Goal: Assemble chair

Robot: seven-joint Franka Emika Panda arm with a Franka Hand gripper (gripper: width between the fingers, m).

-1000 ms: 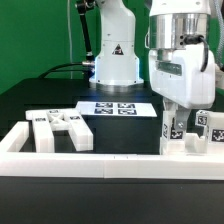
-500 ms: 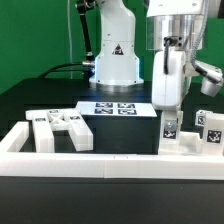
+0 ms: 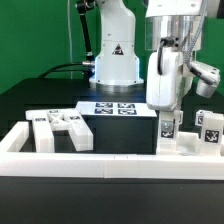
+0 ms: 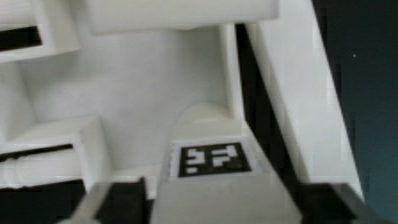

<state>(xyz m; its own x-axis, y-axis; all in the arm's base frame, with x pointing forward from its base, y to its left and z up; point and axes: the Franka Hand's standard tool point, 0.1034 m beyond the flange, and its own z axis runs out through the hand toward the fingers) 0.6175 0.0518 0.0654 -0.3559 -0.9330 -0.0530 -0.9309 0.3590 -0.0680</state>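
Gripper point(image 4: 222, 205): jaws are spread open astride the matte white blocky chair part point(image 4: 178, 90).
Nearby: a long white border rail point(image 3: 100, 165) and the marker board point(image 3: 115, 108) are seen.
Label: a black-and-white square tag point(image 4: 214, 160) is carried by the part.

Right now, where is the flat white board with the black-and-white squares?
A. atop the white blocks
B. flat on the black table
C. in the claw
B: the marker board lies flat on the black table, with nothing holding it.

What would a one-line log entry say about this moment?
gripper: open | astride: matte white blocky tagged chair part | other white chair parts: exterior view's left | marker board: centre of view
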